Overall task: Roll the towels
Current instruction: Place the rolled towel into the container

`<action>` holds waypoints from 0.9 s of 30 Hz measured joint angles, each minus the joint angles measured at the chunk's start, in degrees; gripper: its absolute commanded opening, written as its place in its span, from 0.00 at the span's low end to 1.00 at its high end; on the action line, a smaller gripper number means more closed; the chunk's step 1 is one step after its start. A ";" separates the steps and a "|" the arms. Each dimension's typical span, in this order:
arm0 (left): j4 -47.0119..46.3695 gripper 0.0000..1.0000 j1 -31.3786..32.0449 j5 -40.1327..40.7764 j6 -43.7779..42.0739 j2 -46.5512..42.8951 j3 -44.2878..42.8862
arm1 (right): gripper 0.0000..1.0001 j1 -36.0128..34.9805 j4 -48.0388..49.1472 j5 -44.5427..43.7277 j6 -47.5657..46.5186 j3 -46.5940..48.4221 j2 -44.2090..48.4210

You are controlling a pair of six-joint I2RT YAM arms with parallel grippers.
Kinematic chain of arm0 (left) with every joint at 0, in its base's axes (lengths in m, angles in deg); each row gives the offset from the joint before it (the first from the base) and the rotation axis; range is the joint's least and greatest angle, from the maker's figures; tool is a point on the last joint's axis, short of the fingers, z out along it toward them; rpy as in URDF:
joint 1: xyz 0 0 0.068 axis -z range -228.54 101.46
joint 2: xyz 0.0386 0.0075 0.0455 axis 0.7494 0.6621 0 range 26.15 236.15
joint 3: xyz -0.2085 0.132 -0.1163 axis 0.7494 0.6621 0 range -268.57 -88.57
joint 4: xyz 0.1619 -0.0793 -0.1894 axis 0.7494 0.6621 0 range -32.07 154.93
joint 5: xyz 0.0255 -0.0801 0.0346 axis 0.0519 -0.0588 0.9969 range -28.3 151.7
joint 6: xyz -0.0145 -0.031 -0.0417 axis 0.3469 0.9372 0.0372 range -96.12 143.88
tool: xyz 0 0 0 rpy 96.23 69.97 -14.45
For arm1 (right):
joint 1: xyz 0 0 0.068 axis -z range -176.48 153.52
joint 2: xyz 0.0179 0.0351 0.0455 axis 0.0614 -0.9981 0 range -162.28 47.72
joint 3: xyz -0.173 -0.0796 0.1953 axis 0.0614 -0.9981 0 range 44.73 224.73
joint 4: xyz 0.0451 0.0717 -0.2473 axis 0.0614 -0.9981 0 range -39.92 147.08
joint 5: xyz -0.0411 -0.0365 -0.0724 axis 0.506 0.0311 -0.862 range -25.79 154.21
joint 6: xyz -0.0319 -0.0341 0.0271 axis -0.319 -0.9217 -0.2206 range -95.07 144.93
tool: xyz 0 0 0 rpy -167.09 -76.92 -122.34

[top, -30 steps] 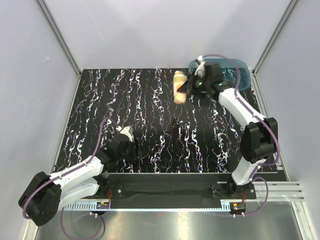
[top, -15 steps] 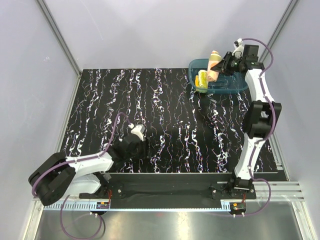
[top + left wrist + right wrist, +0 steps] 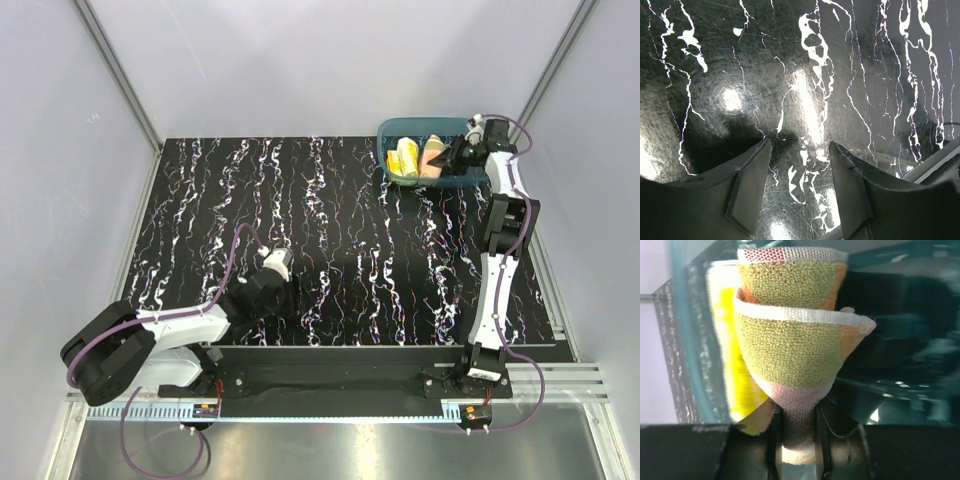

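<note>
Three towels are rolled and sit inside the teal tub (image 3: 480, 127) at the far right corner. Two yellow towels lie to the left; the orange dotted towel (image 3: 433, 156) is beside them on the right. My right gripper (image 3: 452, 157) reaches down into the tub and is shut on the orange dotted towel (image 3: 790, 350), whose rolled end is pinched between the fingers (image 3: 774, 440); a yellow towel (image 3: 732, 355) shows just behind it. My left gripper (image 3: 270, 268) hovers low over the bare table near the front left, open, with nothing between its fingers (image 3: 752, 185).
The black marbled table (image 3: 330, 230) is walled by grey panels. The tub's teal wall (image 3: 685, 330) stands close on the left of the held roll. A metal rail (image 3: 935, 160) at the table's front edge lies near the left gripper.
The right arm carried the orange dotted roll from mid-table over the tub and lowered it in beside the yellow rolls. The left arm shifted slightly toward the middle of the table and its jaws narrowed a little.
</note>
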 measured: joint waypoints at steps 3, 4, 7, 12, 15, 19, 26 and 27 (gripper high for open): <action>-0.02 0.57 0.00 0.17 0.02 0.04 0.00 | 0.00 1.46 -1.88 -0.26 -0.59 3.10 -3.50; -0.11 0.57 0.00 0.31 0.00 0.13 0.00 | 0.00 1.81 -2.21 -0.26 -0.61 4.00 -4.46; -0.48 0.57 0.00 0.66 0.00 0.37 0.00 | 0.01 2.16 -4.42 0.13 -0.68 8.20 -6.80; -0.59 0.57 0.00 0.76 0.00 0.42 0.00 | 0.11 1.90 -6.10 -0.61 -1.38 10.03 -7.52; -0.74 0.56 0.00 0.83 0.00 0.55 0.00 | 0.20 1.88 -6.54 -0.63 -1.86 10.03 -7.54; -0.94 0.56 0.00 1.01 0.00 0.70 0.00 | 0.28 1.68 -7.98 -0.81 -3.50 10.40 -7.54; -1.49 0.56 0.00 1.20 -0.02 1.20 -0.11 | 0.55 -0.52 -11.21 -3.19 -8.37 11.56 -7.54; -1.64 0.56 0.00 1.20 -0.02 1.31 -0.11 | 0.65 -0.98 -11.54 -3.54 -8.90 11.56 -7.52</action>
